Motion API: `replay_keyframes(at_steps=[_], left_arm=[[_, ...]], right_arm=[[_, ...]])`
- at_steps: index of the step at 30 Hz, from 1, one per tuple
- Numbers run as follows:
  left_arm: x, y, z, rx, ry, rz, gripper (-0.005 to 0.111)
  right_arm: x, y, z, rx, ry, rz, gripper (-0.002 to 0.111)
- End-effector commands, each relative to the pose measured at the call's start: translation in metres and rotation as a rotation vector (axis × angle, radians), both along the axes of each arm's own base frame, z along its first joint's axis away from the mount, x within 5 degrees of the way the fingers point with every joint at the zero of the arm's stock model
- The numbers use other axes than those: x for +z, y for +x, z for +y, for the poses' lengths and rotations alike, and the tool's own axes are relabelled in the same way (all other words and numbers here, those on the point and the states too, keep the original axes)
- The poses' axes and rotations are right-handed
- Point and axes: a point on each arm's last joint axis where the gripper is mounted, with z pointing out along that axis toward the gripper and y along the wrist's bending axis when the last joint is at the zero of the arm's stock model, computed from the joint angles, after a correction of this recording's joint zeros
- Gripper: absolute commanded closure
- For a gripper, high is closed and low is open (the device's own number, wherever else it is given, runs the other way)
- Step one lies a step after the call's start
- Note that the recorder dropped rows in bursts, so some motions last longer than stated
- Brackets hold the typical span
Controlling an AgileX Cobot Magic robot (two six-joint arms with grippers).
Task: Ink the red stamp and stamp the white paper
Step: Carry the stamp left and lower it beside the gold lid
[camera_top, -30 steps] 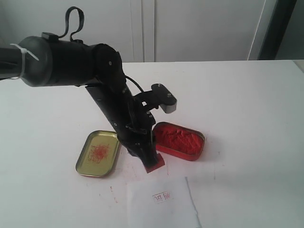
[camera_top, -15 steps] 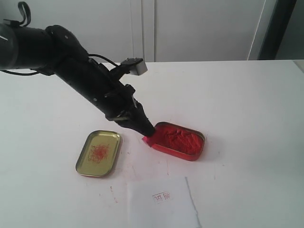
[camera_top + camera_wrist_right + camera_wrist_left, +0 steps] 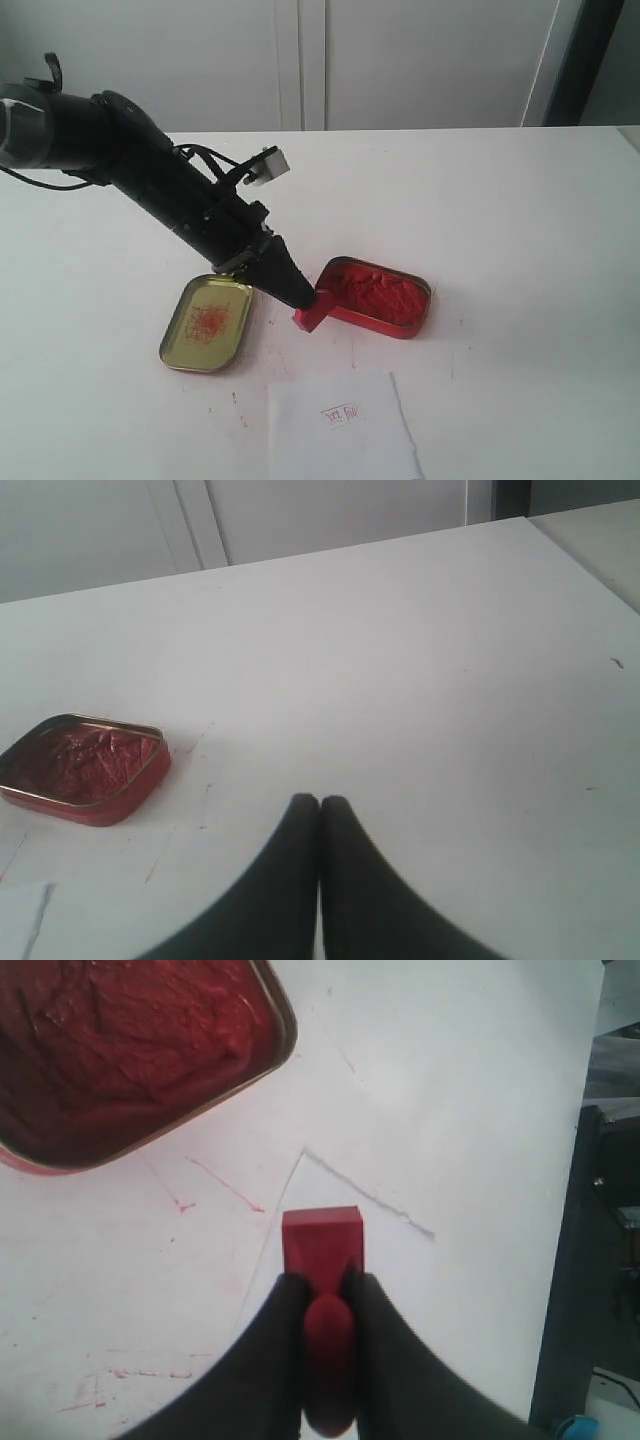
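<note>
The red stamp is clamped by its knob in my left gripper, just off the left end of the red ink tin. The arm slants down from the upper left. In the left wrist view the stamp's square block sticks out beyond the black fingers, with my left gripper shut on the handle. A corner of the white paper lies beyond it. The white paper lies at the front edge and bears a small red mark. My right gripper is shut and empty over bare table.
The gold lid lies open to the left of the stamp, smeared red inside. The red tin is full of rough ink paste. Faint red streaks mark the white table around the tin and paper.
The left arm swung down from a steep pose. It carried the stamp from near the paper up to the tin's left end, then slightly back off it.
</note>
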Motion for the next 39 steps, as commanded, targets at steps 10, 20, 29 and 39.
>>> replay_keyframes(at_steps=[10, 20, 29, 39], left_arm=[[-0.039, 0.005, -0.003, 0.014, 0.020, 0.086, 0.107], [-0.052, 0.008, -0.003, 0.028, 0.040, 0.096, 0.107], [-0.062, 0.008, -0.003, 0.033, 0.051, 0.126, 0.107], [-0.062, 0.008, -0.003, 0.047, 0.057, 0.138, 0.065]], right_arm=[[0.000, 0.000, 0.000, -0.002, -0.001, -0.013, 0.108], [0.000, 0.000, 0.000, -0.002, -0.001, -0.013, 0.108], [0.000, 0.000, 0.000, -0.002, -0.001, -0.013, 0.108], [0.000, 0.000, 0.000, -0.002, -0.001, -0.013, 0.108]])
